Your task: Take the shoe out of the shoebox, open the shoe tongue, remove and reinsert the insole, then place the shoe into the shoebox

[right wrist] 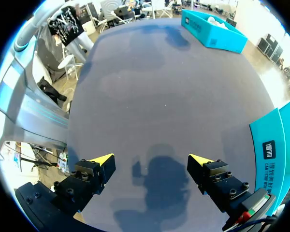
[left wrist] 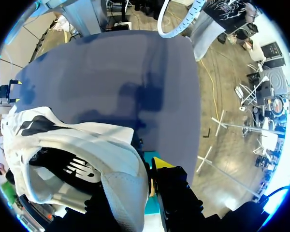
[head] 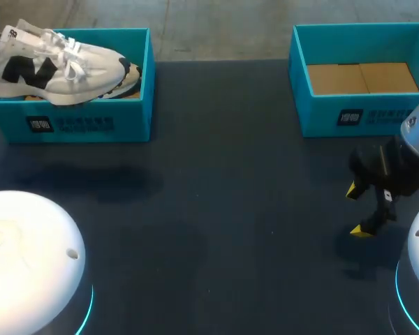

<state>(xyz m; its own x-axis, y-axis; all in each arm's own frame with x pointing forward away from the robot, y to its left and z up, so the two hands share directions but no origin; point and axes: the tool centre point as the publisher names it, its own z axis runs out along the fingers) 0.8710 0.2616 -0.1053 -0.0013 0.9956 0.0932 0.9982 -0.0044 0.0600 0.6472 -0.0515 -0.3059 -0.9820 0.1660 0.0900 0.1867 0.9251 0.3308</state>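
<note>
A white shoe [head: 49, 66] with a black side mark hangs in my left gripper above the teal shoebox [head: 77, 122] at the far left, heel toward the table's left edge. In the left wrist view my left gripper [left wrist: 146, 170] is shut on the heel collar of the shoe [left wrist: 77, 145]. One yellow fingertip [left wrist: 160, 163] shows outside the heel; the other is hidden inside the shoe. My right gripper [head: 357, 209] hangs open over the dark table at the right, with nothing between its fingers [right wrist: 151, 162]. The left gripper is out of the head view.
A second teal box [head: 349, 115] with a bare cardboard floor stands at the far right, just behind my right gripper; its wall [right wrist: 275, 154] is close beside that gripper. White arm bases [head: 28, 258] sit at both near corners. Dark tabletop [head: 223, 202] lies between the boxes.
</note>
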